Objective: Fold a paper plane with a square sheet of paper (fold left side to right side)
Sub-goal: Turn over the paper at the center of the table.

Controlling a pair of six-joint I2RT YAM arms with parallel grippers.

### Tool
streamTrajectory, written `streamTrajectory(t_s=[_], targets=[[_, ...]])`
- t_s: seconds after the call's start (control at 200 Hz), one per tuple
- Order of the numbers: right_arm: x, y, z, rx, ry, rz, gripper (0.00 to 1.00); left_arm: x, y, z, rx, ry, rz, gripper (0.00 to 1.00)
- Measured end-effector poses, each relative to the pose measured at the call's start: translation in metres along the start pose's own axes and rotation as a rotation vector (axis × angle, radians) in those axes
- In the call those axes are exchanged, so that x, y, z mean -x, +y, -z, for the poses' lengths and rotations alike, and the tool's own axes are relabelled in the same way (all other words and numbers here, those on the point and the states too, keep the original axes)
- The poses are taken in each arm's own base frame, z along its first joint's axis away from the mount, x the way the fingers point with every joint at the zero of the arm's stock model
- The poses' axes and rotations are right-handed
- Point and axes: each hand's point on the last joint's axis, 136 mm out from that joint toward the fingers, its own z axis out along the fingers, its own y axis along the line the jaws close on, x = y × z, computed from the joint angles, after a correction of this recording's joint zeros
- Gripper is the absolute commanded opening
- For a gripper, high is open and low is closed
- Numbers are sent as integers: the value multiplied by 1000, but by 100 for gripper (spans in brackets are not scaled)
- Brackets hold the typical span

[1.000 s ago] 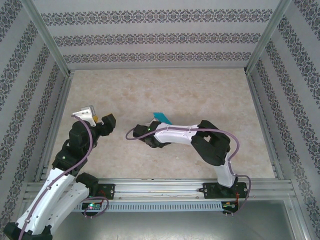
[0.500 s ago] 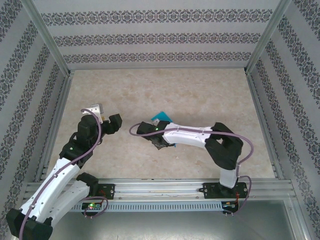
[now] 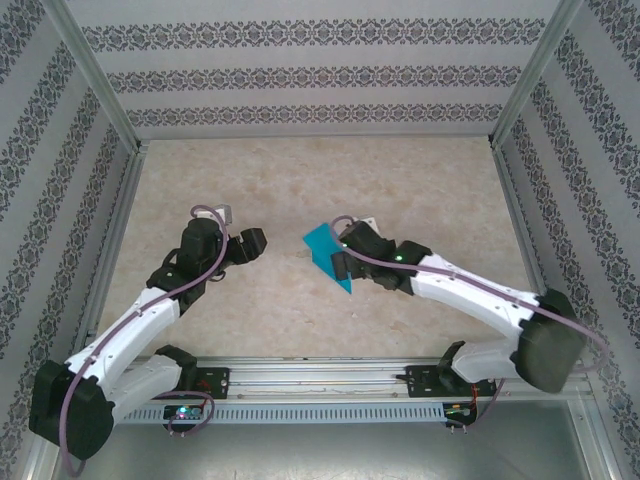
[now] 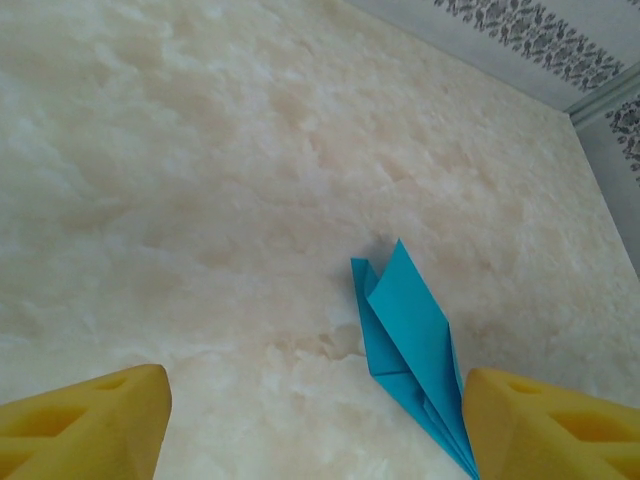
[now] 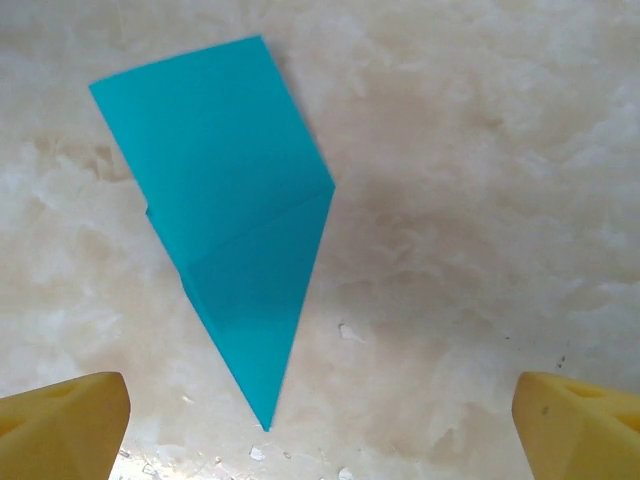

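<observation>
Looking down from the top camera, we are seeing the pale worktop [image 3: 400, 180] with the blue paper [image 3: 323, 246] lying near its middle. The paper is folded into a pointy dart shape. The left claw [image 3: 256, 243] is hanging to the left of the paper, apart from it, and is pointing toward it. The right claw [image 3: 338, 266] is sitting right at the paper's right edge, near its thin end. From up here we cannot tell how wide either claw is standing.

Peeking through the left wrist camera, we are seeing the left claw [image 4: 315, 430] standing wide, with a yellow fingertip [image 4: 95, 420] in each bottom corner and mostly bare worktop [image 4: 200, 150] between them. The blue paper [image 4: 405, 325] is lying ahead and to the right. Its thin end is running down just beside the fingertip on the right of the picture.

Peeking through the right wrist camera, we are seeing the right claw [image 5: 320, 425] standing wide too, and it is holding nothing. The blue paper [image 5: 225, 220] is lying flat on the worktop [image 5: 480, 200]. Its wide end is pointing away from the claw. Its sharp tip is pointing back between the two yellow fingertips [image 5: 60, 420], closer to the one on the left of the picture. A crease is running across the paper's middle. The fingertips are not touching the paper.
</observation>
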Motion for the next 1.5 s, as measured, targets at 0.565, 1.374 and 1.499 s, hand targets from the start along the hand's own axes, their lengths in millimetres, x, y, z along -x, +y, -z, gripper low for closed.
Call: streamTrajectory(t_s=[0.565,1.374,1.499], targets=[[-51,-99,-19,141,-126,-567,98,-42,-18,-32,-76,131,76,71],[-95,-99,-32,286,-94,-873,98,-98,-68,-74,-160,284,80,70],[-92,-96,-29,310,-100,-888,98,-97,-66,-80,-147,268,99,71]])
